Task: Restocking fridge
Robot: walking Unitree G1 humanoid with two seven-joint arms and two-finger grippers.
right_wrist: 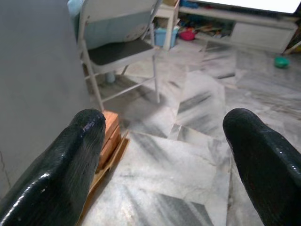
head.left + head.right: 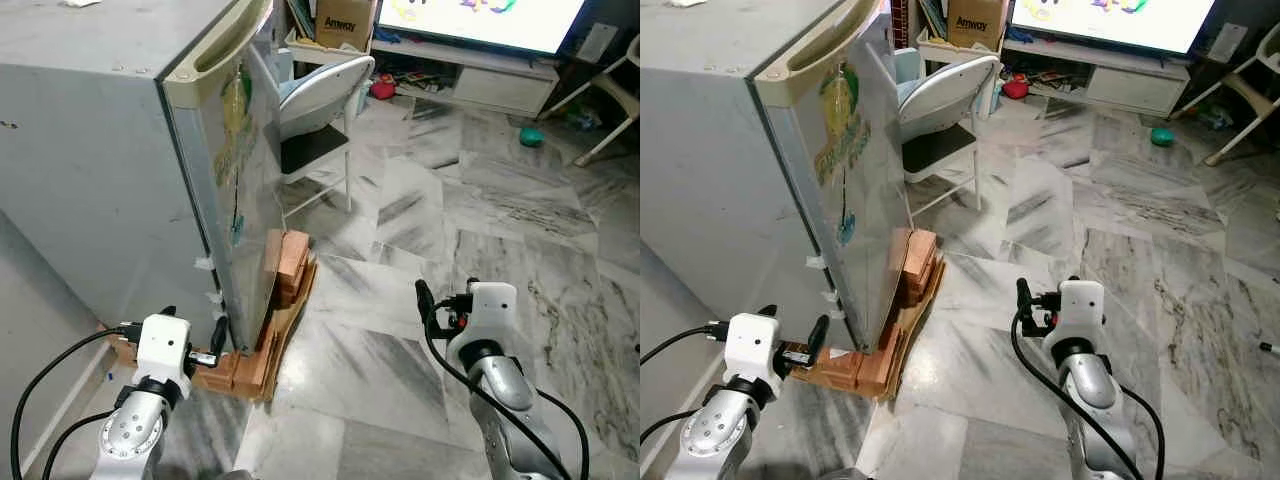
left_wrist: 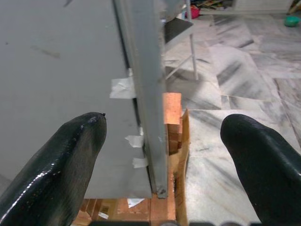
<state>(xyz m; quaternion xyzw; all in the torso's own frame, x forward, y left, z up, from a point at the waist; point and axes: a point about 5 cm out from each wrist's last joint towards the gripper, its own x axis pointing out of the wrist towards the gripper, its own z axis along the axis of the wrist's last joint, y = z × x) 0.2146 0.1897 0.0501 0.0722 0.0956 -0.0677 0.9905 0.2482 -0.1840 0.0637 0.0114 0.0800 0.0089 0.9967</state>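
The fridge fills the frame's upper left, door shut. We should slide our spread left gripper onto the door edge; the right gripper, also spread, hovers empty.

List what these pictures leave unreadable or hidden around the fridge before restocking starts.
- Inside of the fridge: hidden in both eye views by its shut door.
- Door stickers: seen at too steep an angle to read.
- Bricks under the fridge: partly covered by the door's lower edge; their count is unclear.
- Chair: its left part is cut off by the fridge.
- Television: cropped by the top edge.
- Left gripper and right gripper: open, empty.
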